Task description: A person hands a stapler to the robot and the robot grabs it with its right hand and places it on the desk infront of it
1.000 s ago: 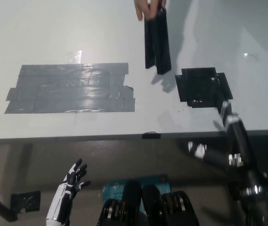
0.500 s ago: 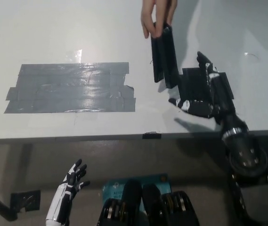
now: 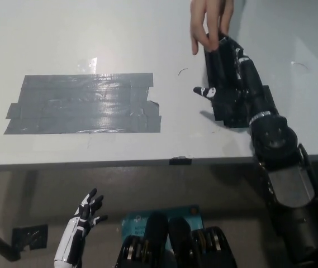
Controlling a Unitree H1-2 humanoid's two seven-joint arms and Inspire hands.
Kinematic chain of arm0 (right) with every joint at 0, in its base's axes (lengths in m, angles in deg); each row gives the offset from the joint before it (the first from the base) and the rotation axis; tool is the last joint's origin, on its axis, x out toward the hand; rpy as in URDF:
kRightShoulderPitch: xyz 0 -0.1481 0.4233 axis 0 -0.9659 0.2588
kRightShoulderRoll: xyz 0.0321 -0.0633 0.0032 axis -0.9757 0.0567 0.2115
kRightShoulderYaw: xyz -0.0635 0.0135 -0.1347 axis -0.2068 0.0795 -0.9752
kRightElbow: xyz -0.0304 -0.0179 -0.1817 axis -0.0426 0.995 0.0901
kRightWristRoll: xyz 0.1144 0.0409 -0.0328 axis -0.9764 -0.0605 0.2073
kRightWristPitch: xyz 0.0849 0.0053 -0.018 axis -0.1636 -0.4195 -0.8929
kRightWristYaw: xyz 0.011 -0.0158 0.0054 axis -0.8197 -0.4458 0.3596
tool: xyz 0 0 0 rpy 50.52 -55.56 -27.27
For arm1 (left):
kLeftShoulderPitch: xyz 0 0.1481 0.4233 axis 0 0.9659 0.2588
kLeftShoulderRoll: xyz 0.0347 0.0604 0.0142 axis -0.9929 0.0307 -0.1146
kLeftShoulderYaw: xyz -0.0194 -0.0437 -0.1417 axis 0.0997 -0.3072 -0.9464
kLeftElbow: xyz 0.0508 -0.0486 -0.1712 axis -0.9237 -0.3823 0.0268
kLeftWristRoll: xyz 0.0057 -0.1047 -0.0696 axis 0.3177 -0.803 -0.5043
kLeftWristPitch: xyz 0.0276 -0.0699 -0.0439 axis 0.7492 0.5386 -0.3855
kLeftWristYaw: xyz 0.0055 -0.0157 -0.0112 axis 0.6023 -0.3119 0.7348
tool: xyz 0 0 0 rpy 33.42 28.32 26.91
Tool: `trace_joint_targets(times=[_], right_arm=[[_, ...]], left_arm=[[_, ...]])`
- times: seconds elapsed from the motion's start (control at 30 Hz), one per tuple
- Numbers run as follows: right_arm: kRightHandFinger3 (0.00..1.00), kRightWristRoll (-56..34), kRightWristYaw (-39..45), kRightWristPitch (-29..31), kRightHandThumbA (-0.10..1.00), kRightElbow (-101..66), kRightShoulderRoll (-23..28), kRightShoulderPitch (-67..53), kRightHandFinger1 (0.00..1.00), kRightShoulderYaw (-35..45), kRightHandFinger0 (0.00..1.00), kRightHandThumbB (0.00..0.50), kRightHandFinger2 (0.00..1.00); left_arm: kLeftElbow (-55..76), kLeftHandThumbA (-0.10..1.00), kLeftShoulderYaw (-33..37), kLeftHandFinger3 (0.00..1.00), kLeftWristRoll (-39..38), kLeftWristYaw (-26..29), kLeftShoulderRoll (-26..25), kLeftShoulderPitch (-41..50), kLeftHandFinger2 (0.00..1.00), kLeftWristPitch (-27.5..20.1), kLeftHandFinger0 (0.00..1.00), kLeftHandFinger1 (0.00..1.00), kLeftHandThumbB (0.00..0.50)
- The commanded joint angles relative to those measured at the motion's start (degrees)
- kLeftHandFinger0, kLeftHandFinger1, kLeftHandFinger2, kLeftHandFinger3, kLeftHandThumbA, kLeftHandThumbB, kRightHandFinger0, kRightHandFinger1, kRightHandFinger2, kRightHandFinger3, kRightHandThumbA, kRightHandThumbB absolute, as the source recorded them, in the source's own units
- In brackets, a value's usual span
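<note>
Two hands met at the long black stapler (image 3: 217, 61), held above the white worktop (image 3: 91, 33): a person's hand (image 3: 206, 22) gripped its far end, while my black right hand (image 3: 234, 84) lay against it; I couldn't tell whether its fingers had clamped. My white left hand (image 3: 83, 220) hung below the worktop edge, fingers apart.

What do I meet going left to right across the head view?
Left hand low beside the desk, grey tape patch, person's hand at top, right hand at the stapler.
</note>
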Motion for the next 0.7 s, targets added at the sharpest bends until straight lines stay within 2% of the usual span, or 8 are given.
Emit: trace_joint_targets(times=[0.0,0.1,0.17,0.2,0.27,0.3,0.43,0.67], right_arm=[[1.00,-0.16,-1.98,0.02,1.00,0.67,-1.03,4.92,1.00,0.20,1.00,0.404,1.00],[1.00,-0.75,-2.06,0.22,1.00,2.31,-1.22,5.62,1.00,0.47,1.00,0.351,1.00],[1.00,-1.42,-2.09,-1.60,0.73,4.36,-1.19,6.47,1.00,1.15,1.00,0.308,1.00],[1.00,-1.47,-3.43,-5.47,0.50,5.16,-1.60,7.12,0.72,2.15,0.74,0.300,0.88],[0.37,-1.14,-5.01,-5.73,0.01,6.72,-1.53,7.34,0.18,2.87,0.05,0.235,0.35],[0.33,-1.53,-5.32,-4.81,-0.08,7.52,-1.52,7.36,0.14,3.52,0.01,0.230,0.37],[0.69,-1.93,-2.10,-4.80,-0.10,6.37,-0.19,5.61,0.37,3.11,0.03,0.184,0.72],[0.84,-1.96,-1.08,-7.00,-0.10,2.85,0.26,4.50,0.51,2.57,0.08,0.172,0.84]], left_arm=[[1.27,1.00,-0.41,1.00,-0.71,-0.51,-0.44,-0.91,0.95,-1.01,0.86,0.98,0.366],[1.52,1.00,-0.39,1.00,-0.15,-0.12,-0.30,-0.89,0.94,-0.37,0.85,0.97,0.394],[1.61,1.00,-0.45,1.00,-0.22,-0.06,-0.23,-0.83,0.94,-0.38,0.85,0.96,0.410],[1.73,1.00,-0.45,1.00,-0.19,-0.08,-0.29,-0.74,0.93,-0.41,0.85,0.95,0.412],[1.99,1.00,-0.46,1.00,-0.41,-0.23,-0.30,-0.72,0.92,-0.31,0.84,0.94,0.398],[2.08,1.00,-0.42,1.00,-0.07,-0.11,-0.36,-0.88,0.92,-0.20,0.83,0.94,0.400],[1.97,0.99,-0.63,1.00,-0.90,-0.62,-0.65,-1.25,0.90,-0.18,0.84,0.93,0.383],[2.13,1.00,-0.70,1.00,-0.81,-0.40,-0.47,-1.10,0.87,0.67,0.83,0.90,0.406]])
